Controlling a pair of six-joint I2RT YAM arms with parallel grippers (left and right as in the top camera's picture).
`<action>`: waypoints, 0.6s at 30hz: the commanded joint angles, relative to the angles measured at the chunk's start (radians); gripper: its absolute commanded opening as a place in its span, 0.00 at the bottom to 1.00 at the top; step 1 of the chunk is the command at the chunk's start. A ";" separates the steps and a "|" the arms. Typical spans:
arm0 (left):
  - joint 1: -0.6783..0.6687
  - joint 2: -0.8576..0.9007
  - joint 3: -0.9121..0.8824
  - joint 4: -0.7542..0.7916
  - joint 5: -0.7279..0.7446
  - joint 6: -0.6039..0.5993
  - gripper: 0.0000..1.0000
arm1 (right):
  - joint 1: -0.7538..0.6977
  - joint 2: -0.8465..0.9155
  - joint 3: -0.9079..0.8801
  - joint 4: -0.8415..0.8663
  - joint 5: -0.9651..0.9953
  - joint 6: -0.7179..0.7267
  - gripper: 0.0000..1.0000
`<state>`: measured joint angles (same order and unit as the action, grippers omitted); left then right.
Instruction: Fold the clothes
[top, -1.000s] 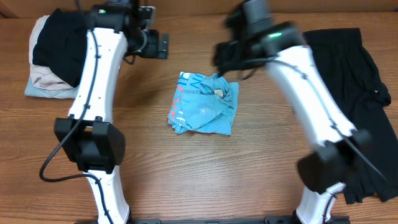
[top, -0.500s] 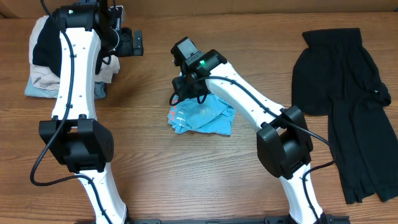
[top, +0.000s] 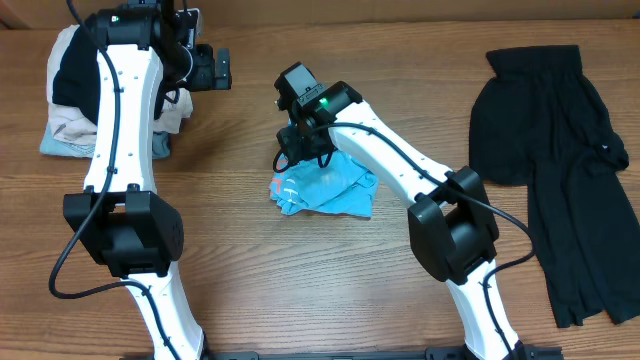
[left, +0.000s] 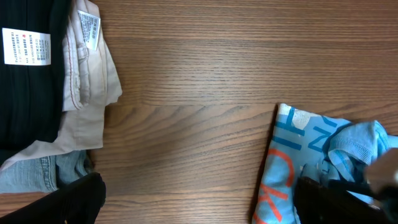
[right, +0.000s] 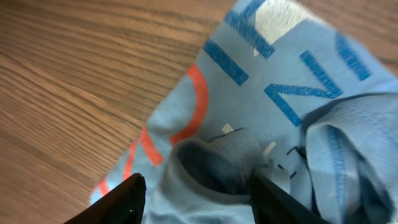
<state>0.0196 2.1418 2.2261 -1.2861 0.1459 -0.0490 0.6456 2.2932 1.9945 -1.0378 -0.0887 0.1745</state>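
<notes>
Filling nearly every view is a brown wood-grain table, its grain running side to side and its surface matte, with soft shadows under the arms. Beyond the far edge runs a plain tan band (what it belongs to cannot be told). No more of the room shows.

The light blue T-shirt lies crumpled near the middle of the table, with coral and blue letters showing on its left edge. The loose black garment is spread flat at the right side, well apart from the shirt. At the far left corner sits a stack of folded pieces — black on top, beige and pale denim beneath.

The right gripper hangs low over the shirt's far left part, its fingers parted to either side of a raised fold and not closed on it. The left gripper is spread wide over bare wood between the stack and the shirt, touching neither.
</notes>
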 joint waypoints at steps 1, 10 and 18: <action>-0.003 -0.003 0.000 0.005 0.000 0.027 1.00 | -0.001 0.023 0.002 0.007 0.010 -0.027 0.51; -0.003 -0.003 0.000 0.005 0.000 0.027 1.00 | -0.014 0.013 0.034 -0.054 0.009 -0.011 0.04; -0.003 -0.003 0.000 0.004 0.000 0.027 1.00 | -0.070 -0.074 0.136 -0.329 0.010 0.028 0.04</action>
<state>0.0196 2.1418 2.2261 -1.2858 0.1459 -0.0456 0.6022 2.2982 2.0926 -1.3212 -0.0868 0.1753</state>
